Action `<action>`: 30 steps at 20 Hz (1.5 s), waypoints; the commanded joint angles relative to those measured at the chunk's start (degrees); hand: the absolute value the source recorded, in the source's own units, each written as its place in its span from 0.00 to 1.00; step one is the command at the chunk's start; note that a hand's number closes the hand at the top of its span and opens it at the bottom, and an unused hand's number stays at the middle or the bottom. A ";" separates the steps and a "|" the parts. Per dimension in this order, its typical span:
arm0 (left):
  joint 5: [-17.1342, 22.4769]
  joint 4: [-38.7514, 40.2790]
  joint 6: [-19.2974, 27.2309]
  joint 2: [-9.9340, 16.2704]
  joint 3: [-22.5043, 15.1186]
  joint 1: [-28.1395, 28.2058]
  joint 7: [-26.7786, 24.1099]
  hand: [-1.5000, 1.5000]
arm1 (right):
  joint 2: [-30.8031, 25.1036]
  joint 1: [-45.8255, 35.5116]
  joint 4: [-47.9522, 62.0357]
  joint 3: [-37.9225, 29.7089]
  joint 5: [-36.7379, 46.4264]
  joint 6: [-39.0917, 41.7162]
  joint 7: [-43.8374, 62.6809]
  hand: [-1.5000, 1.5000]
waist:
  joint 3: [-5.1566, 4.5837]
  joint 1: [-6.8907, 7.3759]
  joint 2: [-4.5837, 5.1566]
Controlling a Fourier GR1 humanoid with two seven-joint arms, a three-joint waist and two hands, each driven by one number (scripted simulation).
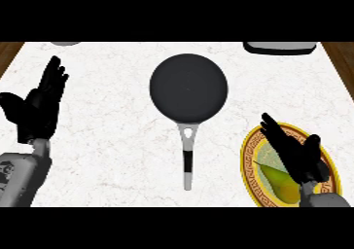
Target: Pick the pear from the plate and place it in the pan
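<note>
Your right hand (294, 151) hovers over the plate (250, 146), fingers straight and spread, nothing in them. The pear (279, 179) lies on the plate, partly under the wrist, its stem end pointing toward the plate's left rim. Step in hand, as I judge it: closing on the pear. Bring the palm back over the fat end, which sits nearer you than the fingertips do, then curl fingers and thumb round it before lifting. Left hand (36, 104) rests open at the view's left edge, fingers up.

Pan (188, 87): dark, holds nothing, handle (187, 155) toward you, well left of the plate on the counter (108, 146). Plate: holds the pear only. Carry up and left; release over the pan's middle.
</note>
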 commanded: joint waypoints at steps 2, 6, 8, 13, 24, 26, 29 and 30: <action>2.47 -1.28 -2.25 -0.59 0.79 2.34 -0.99 0.50 | 2.27 -5.90 3.75 -4.17 -13.94 13.16 -3.25 1.00 | 1.35 1.58 0.45; 4.00 -1.06 -2.67 -2.86 -0.28 0.22 0.38 0.50 | 10.39 -10.38 2.35 -5.95 -31.13 24.80 -5.38 1.00 | 2.24 3.29 1.37; 6.26 -2.22 -3.81 -5.02 -1.29 2.94 1.54 0.50 | -4.59 -9.90 10.89 -10.01 -30.02 37.53 -5.31 1.00 | 1.55 2.25 1.16; 7.78 -3.23 -5.14 -3.80 -0.20 3.76 3.06 0.50 | -15.79 -7.24 20.87 -16.90 -27.65 55.75 -16.93 0.00 | 1.68 1.62 1.07; 6.38 -3.17 -4.63 -5.30 -1.55 3.27 2.22 0.50 | -19.55 -18.05 23.06 -17.13 -12.66 60.01 -26.78 0.00 | 1.79 3.13 1.48; 6.63 -3.96 -5.15 -5.12 -1.84 4.16 2.64 0.50 | -21.32 -19.80 20.44 -15.51 -10.50 61.04 -26.16 0.00 | 1.72 3.43 1.22; 6.55 -3.24 -5.42 -4.77 -1.36 4.31 2.19 0.50 | -21.38 -21.29 16.14 -13.58 -4.72 58.86 -28.58 0.00 | 1.74 3.25 1.33; 6.74 -3.80 -6.24 -4.70 -1.59 5.09 1.41 0.50 | -20.63 -21.66 15.13 -12.39 -2.75 57.70 -29.07 0.00 | 1.73 3.72 1.33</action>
